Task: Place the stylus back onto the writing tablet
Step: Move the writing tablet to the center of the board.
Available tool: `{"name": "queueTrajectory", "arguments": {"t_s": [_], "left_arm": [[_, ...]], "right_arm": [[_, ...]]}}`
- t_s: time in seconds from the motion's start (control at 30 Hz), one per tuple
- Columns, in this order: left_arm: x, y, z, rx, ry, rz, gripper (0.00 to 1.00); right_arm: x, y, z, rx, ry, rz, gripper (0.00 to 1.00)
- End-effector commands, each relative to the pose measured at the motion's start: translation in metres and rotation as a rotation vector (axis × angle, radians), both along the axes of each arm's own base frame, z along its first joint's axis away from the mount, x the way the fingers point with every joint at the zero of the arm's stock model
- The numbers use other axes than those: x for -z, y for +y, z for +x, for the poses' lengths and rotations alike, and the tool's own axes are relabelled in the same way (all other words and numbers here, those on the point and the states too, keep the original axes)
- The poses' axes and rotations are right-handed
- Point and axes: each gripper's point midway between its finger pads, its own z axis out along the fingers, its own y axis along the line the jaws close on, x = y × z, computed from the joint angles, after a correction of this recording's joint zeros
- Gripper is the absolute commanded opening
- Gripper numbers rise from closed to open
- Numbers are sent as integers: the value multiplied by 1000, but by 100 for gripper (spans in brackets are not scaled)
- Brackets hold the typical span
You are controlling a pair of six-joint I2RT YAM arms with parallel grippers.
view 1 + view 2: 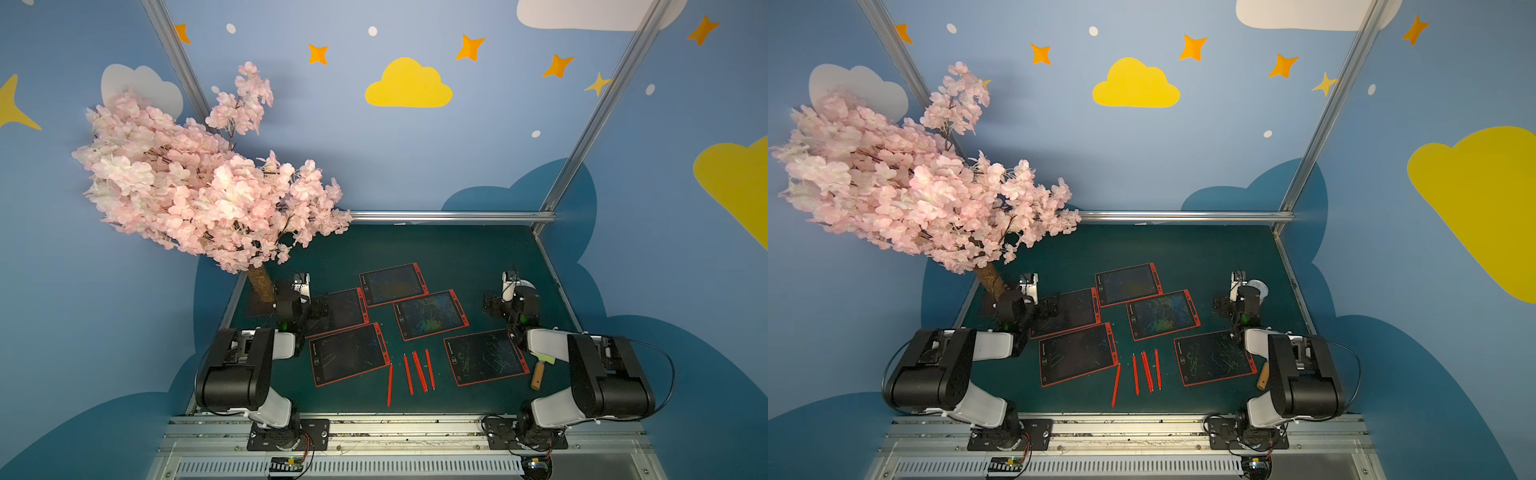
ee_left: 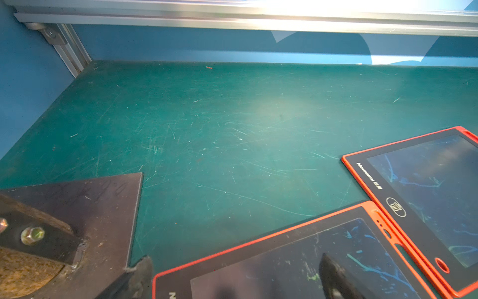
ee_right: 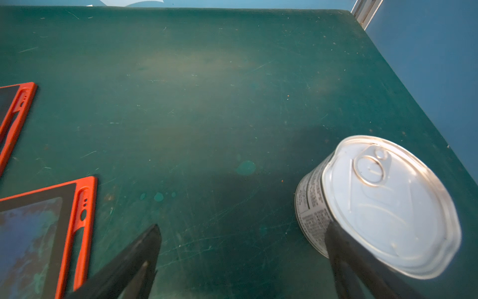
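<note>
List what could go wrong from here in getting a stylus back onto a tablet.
1. Two middle styluses lie almost touching; a grasp might catch both.
2. The tin can sits right beside the right fingers; swinging away might knock it.
3. The wooden-handled tool lies close beside the near right tablet, possibly in the way.

The writing tablet (image 2: 426, 181) looks glossy plastic, the can (image 3: 382, 207) shiny metal.

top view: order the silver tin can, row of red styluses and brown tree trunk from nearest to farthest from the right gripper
From the right gripper:
1. Silver tin can, beside it, right side.
2. Row of red styluses, front middle.
3. Brown tree trunk, far left.
</note>
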Motion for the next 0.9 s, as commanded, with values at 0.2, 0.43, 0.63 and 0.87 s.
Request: {"name": "queueTrajectory", "arguments": {"t_s": [0.2, 0.43, 0.63, 0.87], "left_arm": [[-15, -5, 6, 43, -48, -15, 99], [-50, -10, 6, 14, 6, 32, 99], [-120, -57, 4, 93, 11, -73, 99], [-192, -151, -11, 432, -29, -178, 99]], "right_arm": [[-18, 0, 7, 11, -46, 2, 98], [-48, -9, 11, 117, 107, 3, 98], [-81, 34, -2, 23, 140, -27, 98], [-121, 75, -41, -56, 203, 67, 98]]}}
